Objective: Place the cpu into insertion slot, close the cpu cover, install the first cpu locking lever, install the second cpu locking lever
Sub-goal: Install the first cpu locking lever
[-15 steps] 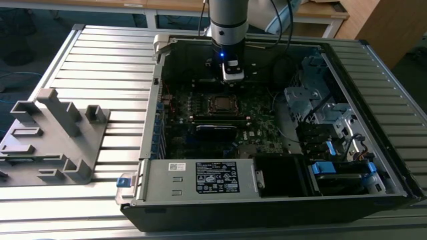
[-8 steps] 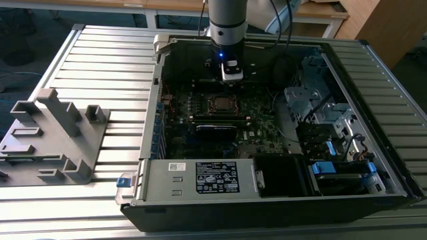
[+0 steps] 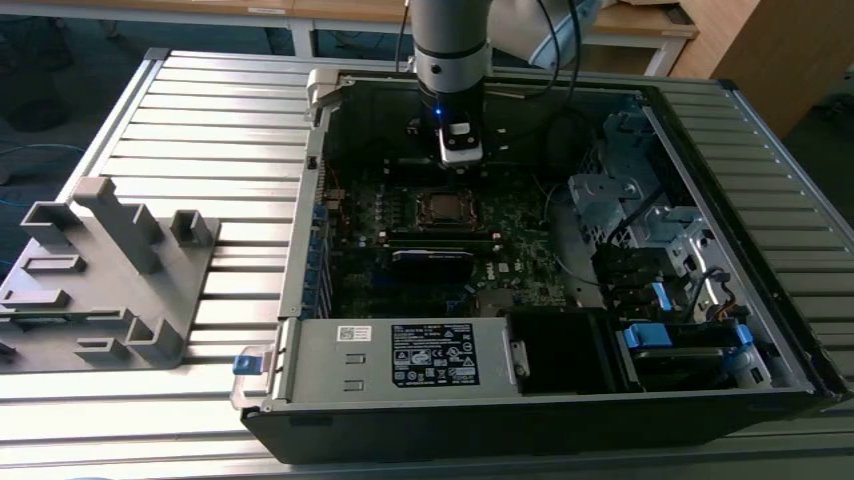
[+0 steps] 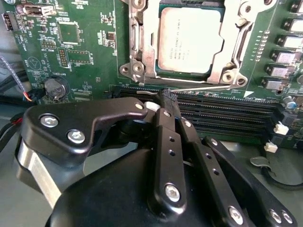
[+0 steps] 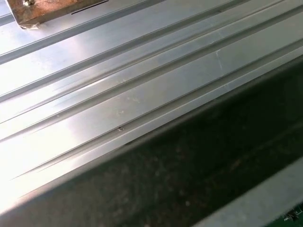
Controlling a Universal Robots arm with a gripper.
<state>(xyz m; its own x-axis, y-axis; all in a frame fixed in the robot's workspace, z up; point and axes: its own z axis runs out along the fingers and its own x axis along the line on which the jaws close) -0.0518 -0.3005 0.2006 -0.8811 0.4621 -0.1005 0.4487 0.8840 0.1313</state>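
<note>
The cpu [image 4: 189, 40], a square chip with a dull silver top, lies in the insertion slot [image 3: 447, 207] on the green motherboard. The cpu cover [image 4: 147, 45], a silver frame plate, lies flat over it with the chip showing through its window. A thin wire locking lever [image 4: 208, 87] runs along the socket's edge next to the memory slots. My gripper [image 4: 169, 96] has its black fingers pressed together, and their tip meets the lever's end. In the exterior view the gripper [image 3: 458, 158] hangs inside the case just behind the socket.
Long black memory slots [image 4: 227, 113] lie beneath my fingers, and a coin battery [image 4: 55, 87] sits off to one side. Drive cages [image 3: 641, 210] fill the case at the exterior view's right, a power supply [image 3: 427, 355] the front. A grey fixture [image 3: 114, 270] stands on the ribbed table [image 5: 118, 94].
</note>
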